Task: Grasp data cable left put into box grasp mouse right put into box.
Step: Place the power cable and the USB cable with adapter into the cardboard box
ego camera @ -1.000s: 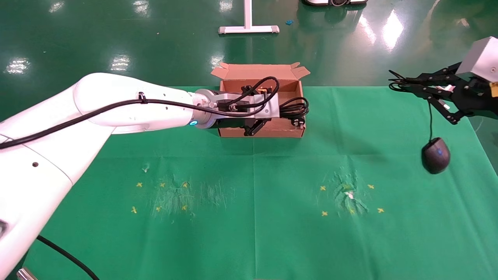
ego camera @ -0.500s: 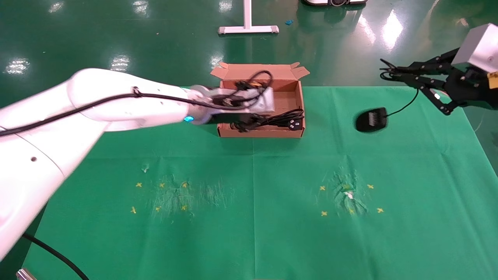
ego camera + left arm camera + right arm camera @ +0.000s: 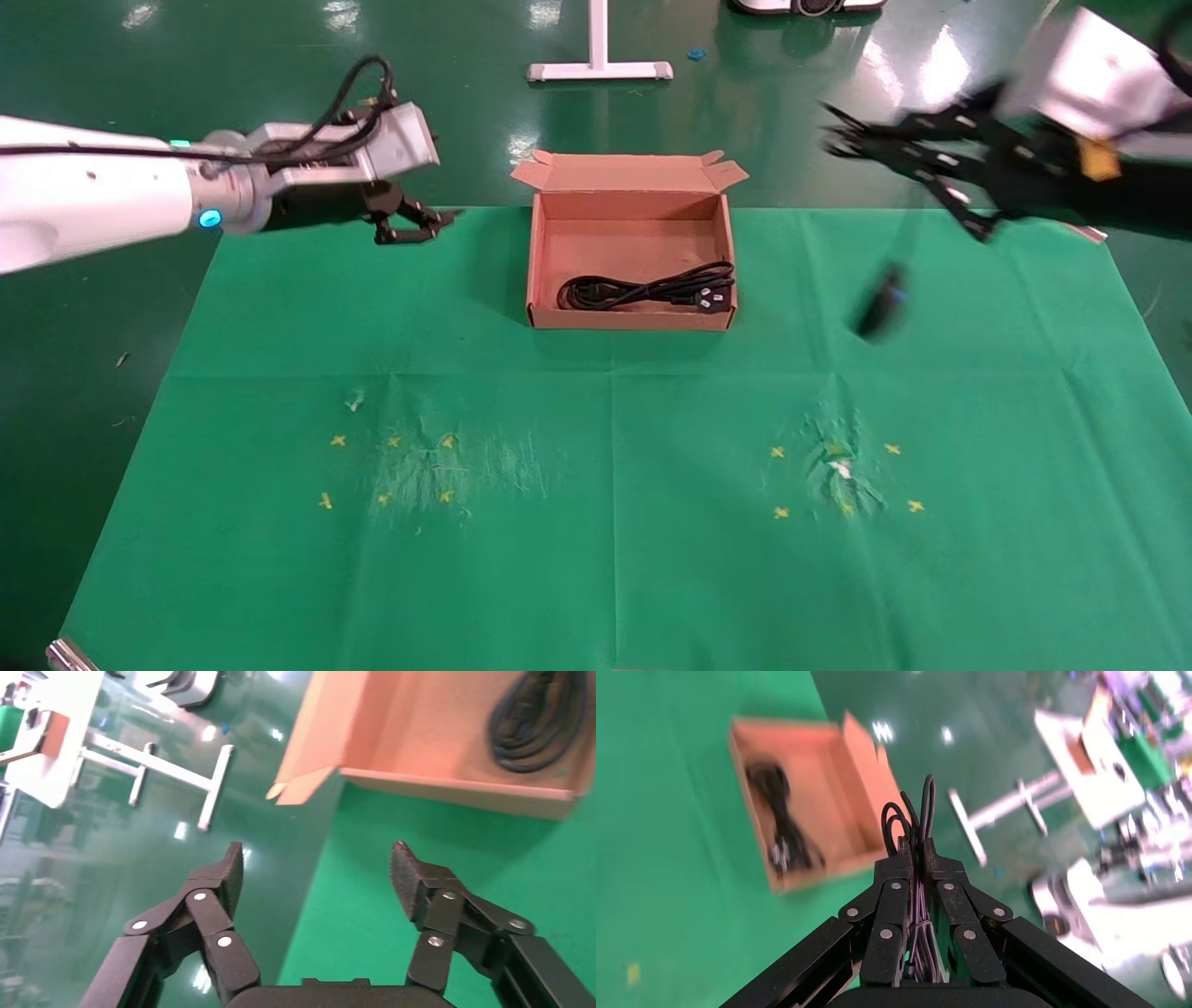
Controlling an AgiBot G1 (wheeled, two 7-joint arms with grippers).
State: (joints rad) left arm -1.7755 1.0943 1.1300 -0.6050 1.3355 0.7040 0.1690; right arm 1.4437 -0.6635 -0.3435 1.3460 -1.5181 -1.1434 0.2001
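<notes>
left hand withdrawn from box, mouse seemingly nearer

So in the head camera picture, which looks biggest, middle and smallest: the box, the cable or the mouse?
Largest to smallest in the head view:
1. the box
2. the data cable, coiled inside the box
3. the mouse, which dangles blurred from its cord under the right gripper, so its size is less sure.

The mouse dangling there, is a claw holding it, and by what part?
Yes. The right gripper is shut on the mouse's thin cord, so the mouse hangs below it, right of the box. The left gripper is open, holding nothing.
</notes>
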